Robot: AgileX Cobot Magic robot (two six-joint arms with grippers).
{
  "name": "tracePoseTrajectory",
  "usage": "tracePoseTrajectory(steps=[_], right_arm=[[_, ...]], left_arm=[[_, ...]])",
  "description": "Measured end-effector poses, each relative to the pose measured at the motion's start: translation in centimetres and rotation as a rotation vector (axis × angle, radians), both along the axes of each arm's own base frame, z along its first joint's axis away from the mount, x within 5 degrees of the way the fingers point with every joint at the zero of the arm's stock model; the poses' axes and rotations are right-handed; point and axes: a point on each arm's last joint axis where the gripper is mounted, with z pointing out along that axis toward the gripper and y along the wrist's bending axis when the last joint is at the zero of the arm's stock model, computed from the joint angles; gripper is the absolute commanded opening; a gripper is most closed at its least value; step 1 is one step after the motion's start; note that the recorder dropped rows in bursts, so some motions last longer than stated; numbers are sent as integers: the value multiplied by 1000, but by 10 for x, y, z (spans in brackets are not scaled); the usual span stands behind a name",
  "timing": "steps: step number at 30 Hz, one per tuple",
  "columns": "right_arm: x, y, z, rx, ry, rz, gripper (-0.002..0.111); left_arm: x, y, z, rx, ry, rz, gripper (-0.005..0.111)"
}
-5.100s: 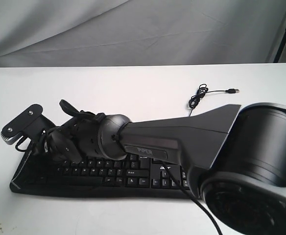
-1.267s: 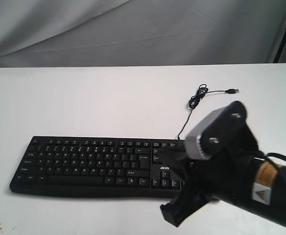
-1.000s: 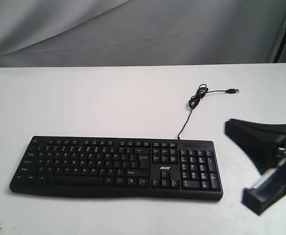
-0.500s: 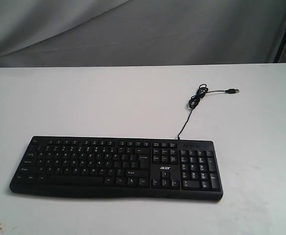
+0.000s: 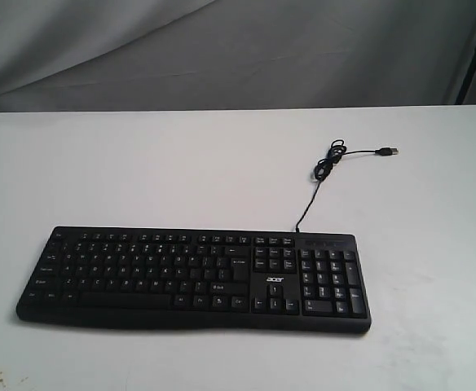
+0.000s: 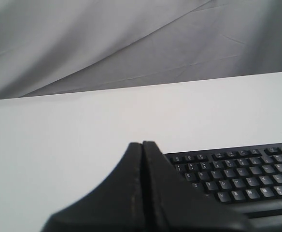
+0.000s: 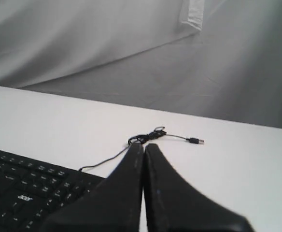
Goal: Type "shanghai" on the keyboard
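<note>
One long black keyboard (image 5: 193, 277), white-lettered

The right gripper (image 7: 144, 145) and its arm no longer cover the keyboard (image 5: 193, 277); they are gone past the exterior frame's lower right edge, and every key row now shows.

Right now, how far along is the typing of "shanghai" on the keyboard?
Done: this cannot be verified. No screen shows, and the Acer keyboard has its USB plug lying loose on the white table. In hand: nothing. The left gripper and right gripper are shut, and no arm appears in the exterior view. Left: probably nothing, since that parked pose suggests the pressing is over.
</note>
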Motion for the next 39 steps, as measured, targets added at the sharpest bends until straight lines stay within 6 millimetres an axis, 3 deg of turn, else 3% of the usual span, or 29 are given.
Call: tracePoseTrajectory(steps=[39], right_arm=[[0,0,-4,-11,38,-7,0]], left_arm=[[0,0,0,0,0,0,0]])
